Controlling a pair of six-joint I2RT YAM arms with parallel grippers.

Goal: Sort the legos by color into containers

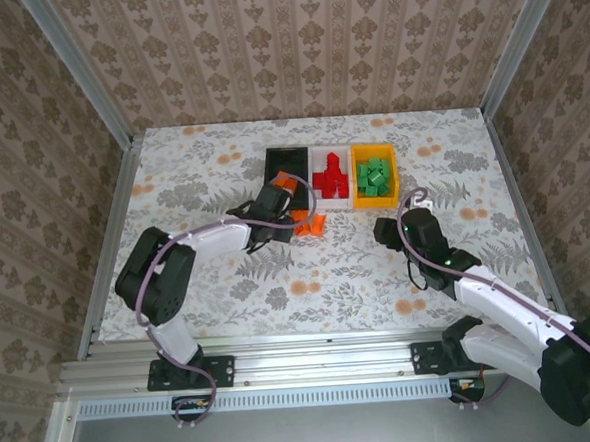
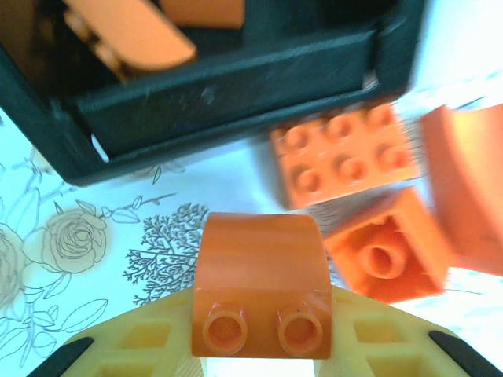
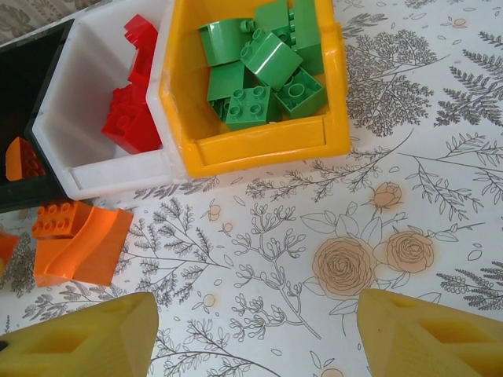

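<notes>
My left gripper (image 2: 259, 342) is shut on an orange curved lego (image 2: 259, 283), just in front of the black bin (image 2: 236, 86). In the top view the left gripper (image 1: 272, 208) sits at that bin's near edge. Three more orange legos (image 2: 346, 157) lie on the table to its right, also seen as orange legos (image 3: 78, 243). Orange pieces (image 2: 134, 31) lie inside the black bin. The white bin (image 3: 86, 102) holds red legos (image 3: 130, 118). Green legos (image 3: 263, 71) fill the yellow bin (image 3: 267, 149). My right gripper (image 3: 259, 345) hangs open over bare tablecloth, nothing between its fingers.
The three bins stand in a row at the middle back of the floral tablecloth: black bin (image 1: 287, 163), white bin (image 1: 318, 185), yellow bin (image 1: 358, 182). My right gripper (image 1: 388, 230) is in front of the yellow bin. Metal frame rails border the table.
</notes>
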